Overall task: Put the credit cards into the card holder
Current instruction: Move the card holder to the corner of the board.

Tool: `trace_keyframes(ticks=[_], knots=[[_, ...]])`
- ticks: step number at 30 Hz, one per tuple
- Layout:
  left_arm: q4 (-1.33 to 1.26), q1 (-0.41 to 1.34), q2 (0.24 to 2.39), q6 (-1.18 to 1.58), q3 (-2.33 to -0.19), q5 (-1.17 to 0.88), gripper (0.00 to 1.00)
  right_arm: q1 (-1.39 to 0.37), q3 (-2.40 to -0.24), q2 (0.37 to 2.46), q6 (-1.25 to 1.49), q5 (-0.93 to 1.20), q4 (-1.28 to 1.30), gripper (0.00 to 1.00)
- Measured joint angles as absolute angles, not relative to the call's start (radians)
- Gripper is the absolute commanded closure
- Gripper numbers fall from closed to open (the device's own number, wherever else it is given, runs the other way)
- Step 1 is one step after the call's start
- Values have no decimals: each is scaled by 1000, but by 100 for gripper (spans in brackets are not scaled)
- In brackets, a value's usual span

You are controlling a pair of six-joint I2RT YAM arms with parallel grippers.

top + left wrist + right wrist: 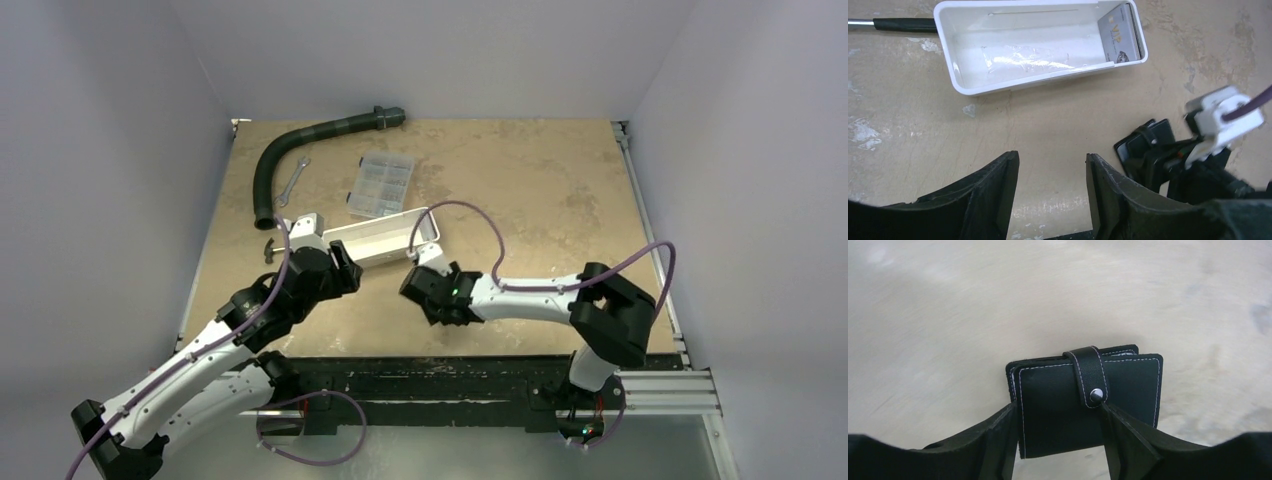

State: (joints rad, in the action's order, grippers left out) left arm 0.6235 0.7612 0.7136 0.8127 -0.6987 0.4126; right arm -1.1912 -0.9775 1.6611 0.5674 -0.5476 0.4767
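Two pairs stood parted; left fingers [983,195] over mottled bench [1048,125]; right fingers [993,440] over stitched, snap-strapped black card holder [1058,405].

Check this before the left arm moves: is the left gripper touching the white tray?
Apart. The left wrist view shows bare table between the left gripper and the near wall of the white tray.

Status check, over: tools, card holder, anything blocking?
Left tool open, empty, near white tray. Right tool over card holder, grip unconfirmed; strap snapped shut. Several cards, silvery one in front, standing at tray end.
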Motion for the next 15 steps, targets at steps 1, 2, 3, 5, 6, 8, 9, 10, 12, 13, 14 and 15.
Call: trace_keyframes(ticks=[1,2,3,5,6,8,9,10,12,13,14,15], knots=[[623,761,714,816,-698,417,45,-1147,-976,1657,581,-554,489,37],[623,761,714,817,-697,419,45,-1091,-974,1651,588,-559,499,37],[623,761,717,817,-696,419,45,-1029,-970,1645,592,-562,506,37],[622,761,728,818,-693,418,45,-914,-962,1634,591,-570,512,37],[622,761,731,818,-691,415,45,-849,-958,1629,586,-573,517,37],[617,761,736,817,-691,405,45,-736,-958,1623,566,-580,518,37],[612,761,739,817,-691,398,45,-680,-958,1621,553,-581,513,37],[605,761,743,816,-691,389,45,-624,-958,1620,533,-581,505,37],[589,761,757,814,-691,370,45,-521,-961,1625,488,-582,485,37],[579,761,768,809,-691,357,45,-479,-962,1626,482,-582,482,37],[573,761,778,805,-691,347,45,-425,-967,1634,462,-587,478,37],[565,761,789,801,-691,335,45,-379,-976,1647,442,-591,473,38]])
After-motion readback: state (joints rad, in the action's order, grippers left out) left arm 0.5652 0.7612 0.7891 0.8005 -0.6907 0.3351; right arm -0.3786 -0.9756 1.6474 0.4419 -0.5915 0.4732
